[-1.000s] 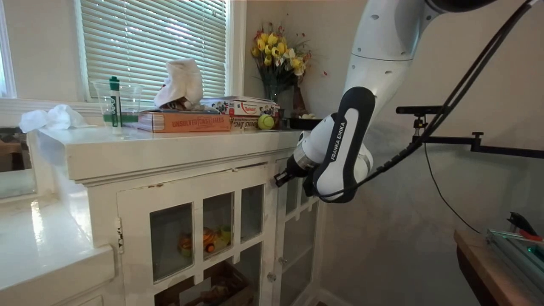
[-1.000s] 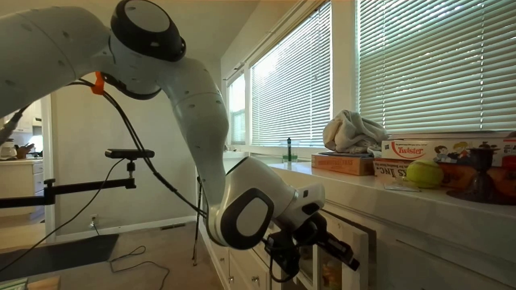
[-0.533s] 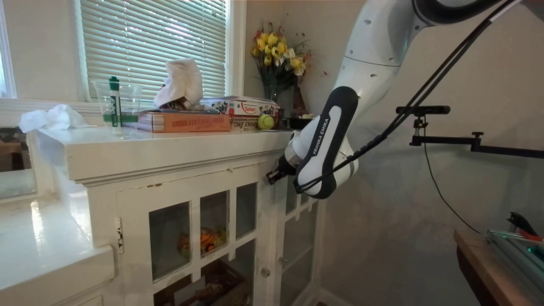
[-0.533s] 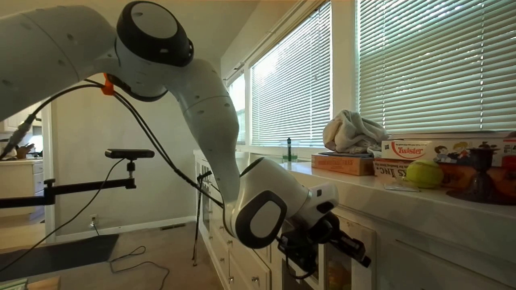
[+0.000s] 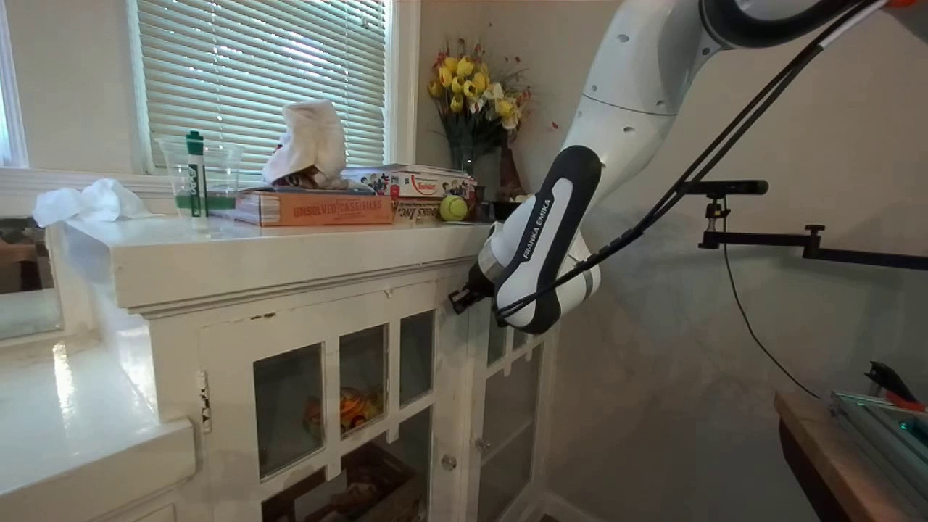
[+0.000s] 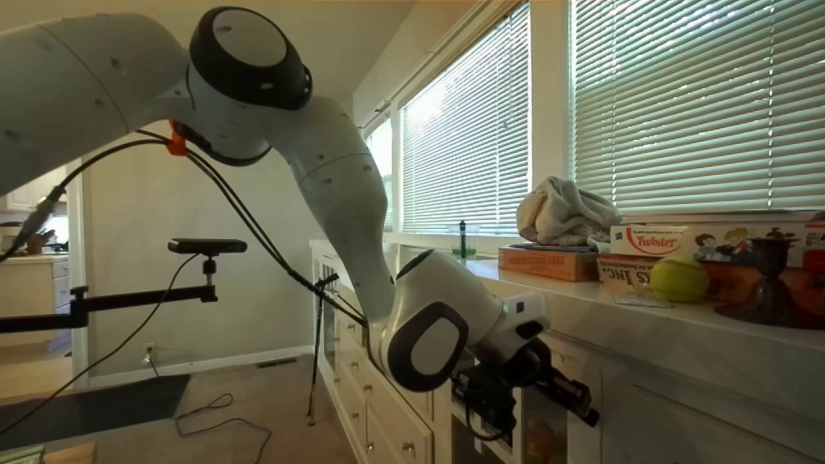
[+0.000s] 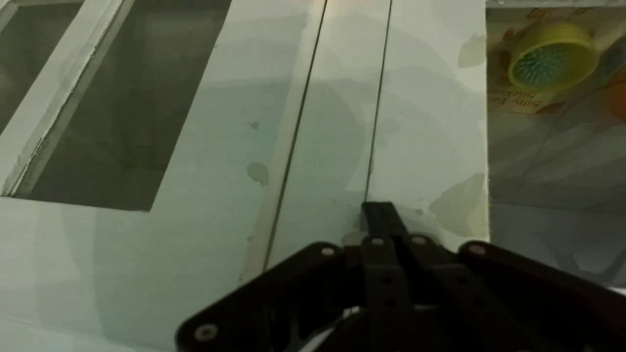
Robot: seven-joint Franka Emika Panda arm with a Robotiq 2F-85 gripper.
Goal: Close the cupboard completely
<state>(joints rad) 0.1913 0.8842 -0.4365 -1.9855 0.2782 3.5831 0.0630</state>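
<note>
The white cupboard has doors with small glass panes; it also shows in an exterior view. Its near door looks flush, or nearly flush, with the frame. In the wrist view only a thin dark seam runs between this door and the middle post. The far door also looks shut. My gripper is at the near door's upper free edge, also seen in an exterior view. In the wrist view its fingers are together, empty, with the tips at the seam, apparently touching.
On the cupboard top stand an orange book box, a Twister box, a tennis ball, a dark candle holder, a cup with a green marker and a cloth. The top's edge overhangs just above my wrist.
My gripper has moved in toward the cupboard front. The near door has swung inward with it, and the dark gap along its top and free edge has closed to a thin line.
</note>
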